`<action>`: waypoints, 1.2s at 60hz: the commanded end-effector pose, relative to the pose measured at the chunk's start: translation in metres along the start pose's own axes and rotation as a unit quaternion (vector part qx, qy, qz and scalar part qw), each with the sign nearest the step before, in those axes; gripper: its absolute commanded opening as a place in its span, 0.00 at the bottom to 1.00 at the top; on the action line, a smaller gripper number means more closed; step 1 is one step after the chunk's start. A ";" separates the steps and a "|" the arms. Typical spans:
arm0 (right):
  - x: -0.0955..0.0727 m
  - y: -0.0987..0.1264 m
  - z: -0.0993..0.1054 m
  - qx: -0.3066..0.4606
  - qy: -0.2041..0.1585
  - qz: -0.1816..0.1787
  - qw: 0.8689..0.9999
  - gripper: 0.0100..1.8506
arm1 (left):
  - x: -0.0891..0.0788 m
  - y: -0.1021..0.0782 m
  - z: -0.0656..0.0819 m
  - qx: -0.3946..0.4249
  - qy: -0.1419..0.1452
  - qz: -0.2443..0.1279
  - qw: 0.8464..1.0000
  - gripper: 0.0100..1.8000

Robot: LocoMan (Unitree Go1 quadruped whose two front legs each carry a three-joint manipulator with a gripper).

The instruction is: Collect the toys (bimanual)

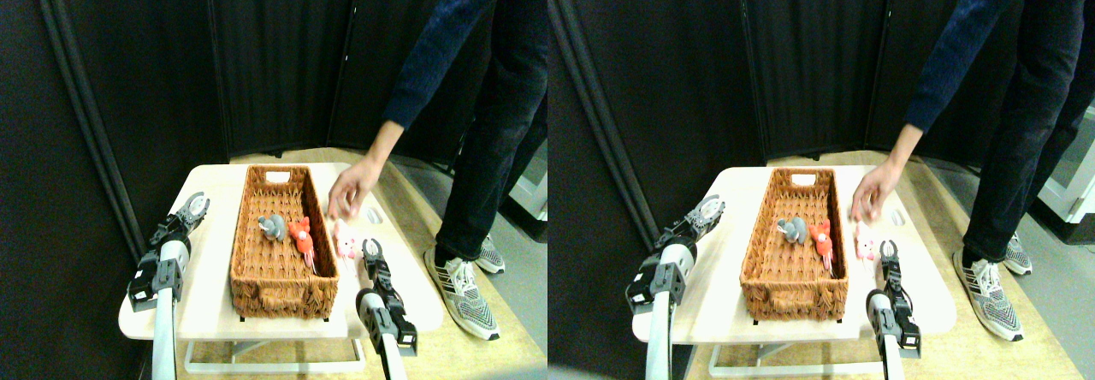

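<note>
1. A brown wicker basket [278,247] stands lengthwise on a pale counter [205,269], roughly at its middle.
2. Inside the basket, about halfway along its length and toward its right wall, lie two toys: a grey toy [272,227] and, touching it on its right, an orange-red toy [300,233].
3. A pink toy [346,243] lies on the counter just outside the basket's right wall, level with the orange-red toy.
4. A person's hand [351,190] hangs above the counter beside the basket's right wall, just beyond the pink toy, fingers pointing down. The sleeve is dark blue; the person stands on the floor to the right of the basket.
5. The right tool [371,248] sits over the counter just right of the pink toy; its two jaws stand apart, holding nothing.
6. The left tool [195,209] is over the counter left of the basket, well apart from its left wall; whether its jaws are parted or closed cannot be told.
7. Dark folding panels stand behind the basket.
</note>
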 end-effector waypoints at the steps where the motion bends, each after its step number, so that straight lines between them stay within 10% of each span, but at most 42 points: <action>1: -0.002 0.012 0.000 -0.002 0.007 0.027 1.000 0.00 | 0.006 0.034 -0.014 0.028 -0.006 -0.007 1.000 0.00; 34: -0.029 0.069 0.006 -0.037 0.104 0.068 0.992 0.00 | -0.002 0.050 -0.033 -0.014 -0.017 0.024 0.999 0.00; 41: -0.036 0.078 0.003 -0.009 0.102 0.048 0.994 0.21 | -0.002 0.050 -0.032 -0.015 -0.021 0.027 0.999 0.00; 72: -0.001 0.051 -0.029 0.016 0.111 -0.024 0.993 0.34 | 0.002 0.048 -0.029 -0.037 -0.032 0.021 0.999 0.00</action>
